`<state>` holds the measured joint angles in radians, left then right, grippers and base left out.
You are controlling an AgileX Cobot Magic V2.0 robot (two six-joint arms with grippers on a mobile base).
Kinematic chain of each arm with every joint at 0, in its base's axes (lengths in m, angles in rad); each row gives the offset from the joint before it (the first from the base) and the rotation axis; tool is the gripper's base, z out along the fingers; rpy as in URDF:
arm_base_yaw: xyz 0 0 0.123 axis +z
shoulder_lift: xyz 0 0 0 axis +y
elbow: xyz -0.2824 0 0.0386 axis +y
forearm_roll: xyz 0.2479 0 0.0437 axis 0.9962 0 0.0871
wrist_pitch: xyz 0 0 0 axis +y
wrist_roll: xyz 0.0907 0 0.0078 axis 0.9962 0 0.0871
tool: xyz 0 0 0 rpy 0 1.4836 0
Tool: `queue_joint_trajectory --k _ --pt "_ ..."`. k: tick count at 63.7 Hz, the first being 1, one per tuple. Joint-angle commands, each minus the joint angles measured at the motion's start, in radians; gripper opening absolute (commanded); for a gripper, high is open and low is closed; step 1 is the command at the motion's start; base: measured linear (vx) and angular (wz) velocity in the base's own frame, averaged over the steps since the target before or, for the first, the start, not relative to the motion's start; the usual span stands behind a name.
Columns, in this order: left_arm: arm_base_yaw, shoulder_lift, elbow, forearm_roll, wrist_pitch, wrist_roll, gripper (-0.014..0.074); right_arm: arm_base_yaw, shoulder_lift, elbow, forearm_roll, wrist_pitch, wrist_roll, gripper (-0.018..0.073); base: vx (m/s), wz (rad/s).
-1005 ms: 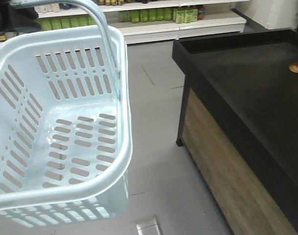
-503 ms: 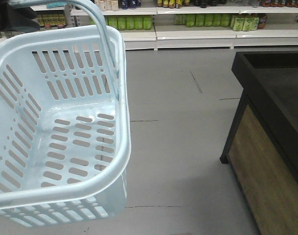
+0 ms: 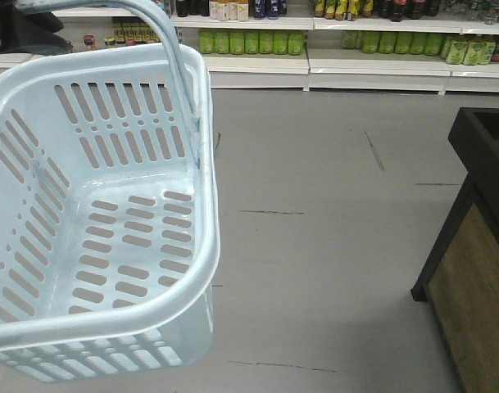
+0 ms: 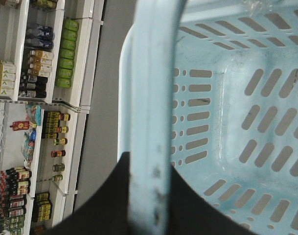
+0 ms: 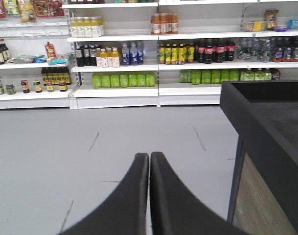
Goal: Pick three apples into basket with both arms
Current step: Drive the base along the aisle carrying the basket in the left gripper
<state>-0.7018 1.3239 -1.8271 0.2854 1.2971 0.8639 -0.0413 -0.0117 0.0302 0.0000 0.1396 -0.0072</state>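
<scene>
Front view, basket: hangs at the left of the picture, clear above the grey floor. Its slotted bottom is bare and nothing lies in it.
Front view, handle: rises to the top left corner, where a dark shape, probably the left arm, is mostly cut off.
Front view, apples: none in sight. There are only shelves of bottles along the far wall and a corner of the black tabletop at the right edge.
Front view, step in hand: by my reading the carrying stage, with none of the three fruits collected.

Left wrist view, left end effector: narrow, its two dark fingers one on each side of the pale hoop, which runs straight up between them. It bears the whole basket by that hoop.
Left wrist view, basket interior: below and to the right, slots open, no fruit.

Right wrist view, right end effector: fingers pressed tip to tip, with nothing between them and touching nothing.
Right wrist view, surroundings: the tabletop stands near on the right, and the bottle shelves lie well ahead across the floor.
Right wrist view, next move: likely to bring the apples into view, then part these fingers wide enough for one fruit. The left side would meanwhile hold the basket level and within reach.
</scene>
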Motion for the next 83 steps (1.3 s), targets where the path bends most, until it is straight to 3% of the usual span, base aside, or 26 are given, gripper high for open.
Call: queue_joint_trajectory --k 1,83 --pt "-0.002 -0.027 -0.033 0.015 -0.049 -0.009 -0.0006 -0.005 -0.014 0.012 0.000 -0.078 -0.001 -0.0008 0.12 0.15" --pt "-0.002 -0.027 -0.033 0.015 -0.049 -0.009 -0.0006 -0.005 -0.014 0.012 0.000 -0.078 -0.001 -0.0008 0.17 0.03"
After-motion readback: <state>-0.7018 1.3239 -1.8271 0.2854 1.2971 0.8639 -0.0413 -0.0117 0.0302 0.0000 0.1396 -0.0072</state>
